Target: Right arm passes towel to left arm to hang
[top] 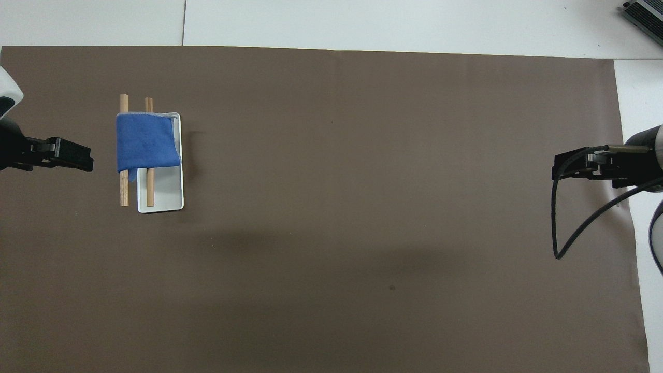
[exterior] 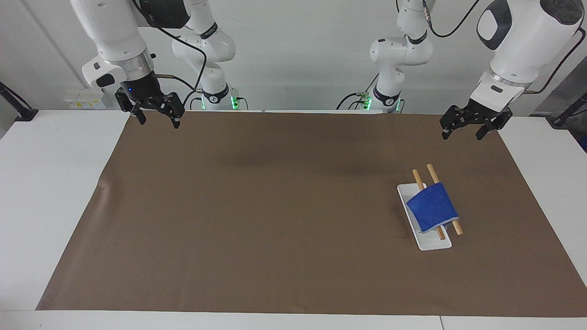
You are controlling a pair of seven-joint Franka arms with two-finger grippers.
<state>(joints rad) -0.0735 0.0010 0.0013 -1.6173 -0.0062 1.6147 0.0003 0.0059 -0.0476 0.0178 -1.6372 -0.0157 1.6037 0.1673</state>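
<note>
The blue towel [exterior: 431, 207] hangs folded over two wooden dowels [exterior: 416, 176], one over a white tray [exterior: 433, 243] and one beside it, toward the left arm's end of the table. It also shows in the overhead view [top: 146, 142], with the dowels [top: 124, 189] and the tray [top: 168, 191]. My left gripper [exterior: 461, 135] is open and empty, up in the air over the mat beside the towel, apart from it [top: 77, 159]. My right gripper [exterior: 158, 121] is open and empty over the mat's edge at the right arm's end [top: 570, 168], where that arm waits.
A brown mat [exterior: 275, 220] covers most of the white table [exterior: 46, 183]. The right arm's black cable [top: 564, 243] hangs in a loop below its gripper. A grey device [top: 645, 15] lies at the table's corner farthest from the robots.
</note>
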